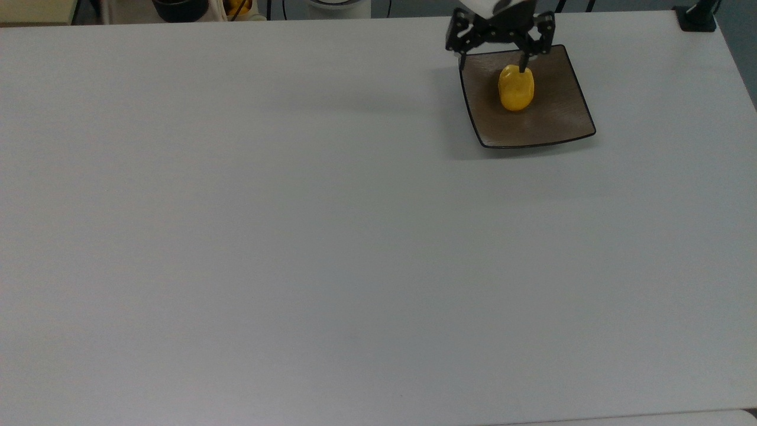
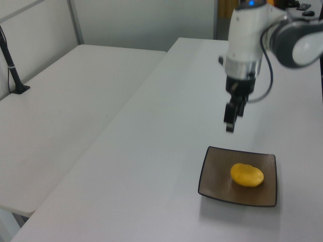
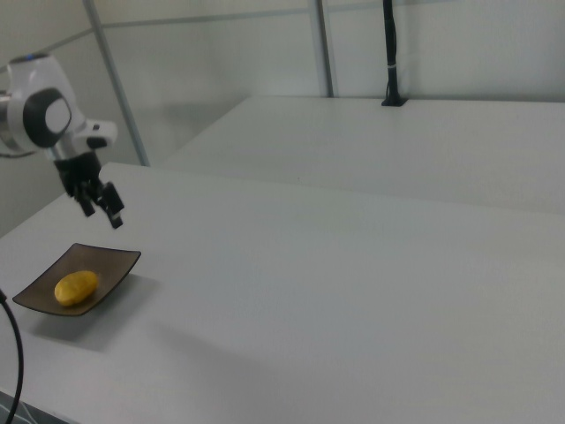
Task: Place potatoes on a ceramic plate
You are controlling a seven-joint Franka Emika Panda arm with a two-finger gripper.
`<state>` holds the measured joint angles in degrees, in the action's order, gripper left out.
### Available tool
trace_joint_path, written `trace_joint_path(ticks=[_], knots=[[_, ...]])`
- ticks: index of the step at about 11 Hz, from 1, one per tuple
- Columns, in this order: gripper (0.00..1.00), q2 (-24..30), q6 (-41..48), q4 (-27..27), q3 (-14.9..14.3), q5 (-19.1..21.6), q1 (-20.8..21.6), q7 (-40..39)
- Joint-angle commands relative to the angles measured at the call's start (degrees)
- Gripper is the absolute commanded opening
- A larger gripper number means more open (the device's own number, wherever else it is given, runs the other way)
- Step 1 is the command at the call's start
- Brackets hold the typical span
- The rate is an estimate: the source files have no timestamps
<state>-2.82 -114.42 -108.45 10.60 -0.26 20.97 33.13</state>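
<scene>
A small bright yellow potato (image 1: pixel 516 89) lies near the middle of the square brown-grey ceramic plate (image 1: pixel 559 115), at the far right of the white table in the top view. My gripper (image 1: pixel 492 64) hangs open and empty well above the plate's far edge, with its black fingers spread wide. The left view has the gripper (image 2: pixel 230 121) in the air above and behind the plate (image 2: pixel 216 175), clear of the potato (image 2: pixel 247 174). The right view places the gripper (image 3: pixel 102 215) above the plate (image 3: pixel 116 263) and the potato (image 3: pixel 76 287).
A black clamp post (image 1: pixel 699 16) stands at the table's far right corner in the top view. A dark pot (image 1: pixel 180 8) and other items sit beyond the far edge. A second white table (image 2: pixel 60 116) adjoins in the left view.
</scene>
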Motion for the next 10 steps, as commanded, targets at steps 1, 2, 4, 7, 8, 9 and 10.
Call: trace_joint_path(ticks=[1, 2, 4, 7, 8, 9, 10], knots=[[1.0, 7.02, 8.75, 5.43, -0.31, -0.88, -7.77, 0.36], [1.0, 7.65, 12.17, 7.88, -0.66, -0.88, -9.96, 0.1], [1.0, 7.65, 18.59, 12.02, -2.59, -0.88, -12.87, -4.44], [1.0, 8.53, 23.35, 12.65, -6.54, -0.7, -17.44, -13.76], [1.0, 8.7, 23.63, 12.56, -7.6, -0.62, -19.02, -16.4], [1.0, 8.97, 23.19, 12.56, -8.13, -0.27, -19.82, -19.91], [1.0, 9.06, 22.32, 12.39, -8.23, 0.69, -21.48, -25.34]])
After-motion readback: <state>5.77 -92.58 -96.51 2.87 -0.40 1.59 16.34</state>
